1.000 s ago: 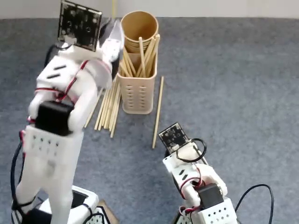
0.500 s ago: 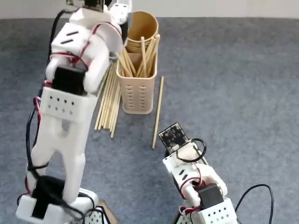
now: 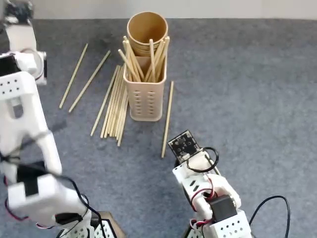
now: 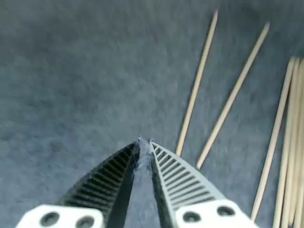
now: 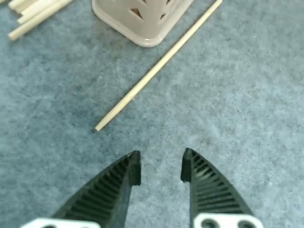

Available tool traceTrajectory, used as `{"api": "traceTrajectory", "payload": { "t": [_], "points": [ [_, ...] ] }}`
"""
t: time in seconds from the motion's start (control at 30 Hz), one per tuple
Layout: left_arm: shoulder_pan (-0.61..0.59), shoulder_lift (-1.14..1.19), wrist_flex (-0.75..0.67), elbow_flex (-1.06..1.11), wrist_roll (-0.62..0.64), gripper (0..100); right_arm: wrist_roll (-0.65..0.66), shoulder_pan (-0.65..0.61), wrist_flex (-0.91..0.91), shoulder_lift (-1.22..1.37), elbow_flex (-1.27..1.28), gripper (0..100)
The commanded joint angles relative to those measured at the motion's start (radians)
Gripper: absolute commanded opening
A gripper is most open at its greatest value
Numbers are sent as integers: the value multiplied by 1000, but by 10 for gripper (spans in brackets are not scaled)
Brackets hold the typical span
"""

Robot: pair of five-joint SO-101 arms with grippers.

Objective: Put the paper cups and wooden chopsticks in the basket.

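A beige perforated basket stands at the back middle of the grey carpet. It holds stacked paper cups and several wooden chopsticks. A bundle of loose chopsticks lies by its left side, and two more chopsticks lie farther left. A single chopstick lies on its right. My left gripper is shut with nothing in it, over bare carpet beside the two chopsticks. My right gripper is open above the carpet, short of the single chopstick and the basket.
The left arm stands tall along the left edge of the high view. The right arm sits low at the front middle. Grey carpet stretches to the right of the basket.
The left arm has swung from beside the basket to the far left, uncovering two loose chopsticks on the carpet. The right arm has not moved.
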Motion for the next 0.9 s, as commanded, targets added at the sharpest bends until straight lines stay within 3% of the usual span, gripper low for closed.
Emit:
{"api": "traceTrajectory", "payload": {
  "t": [0.0, 0.27, 0.37, 0.87],
  "points": [
    [24, 183, 127, -154, -98, 91, -15, -18, -19, -10, -2, 149],
    [68, 651, 419, -906, -124, 207, -15, -18, -21, -10, 31, 149],
    [82, 811, 468, -1093, -141, 244, -15, -18, -21, -10, 31, 149],
    [105, 1090, 423, -1201, -144, 259, -15, -18, -19, -10, 31, 149]
  ]
}}
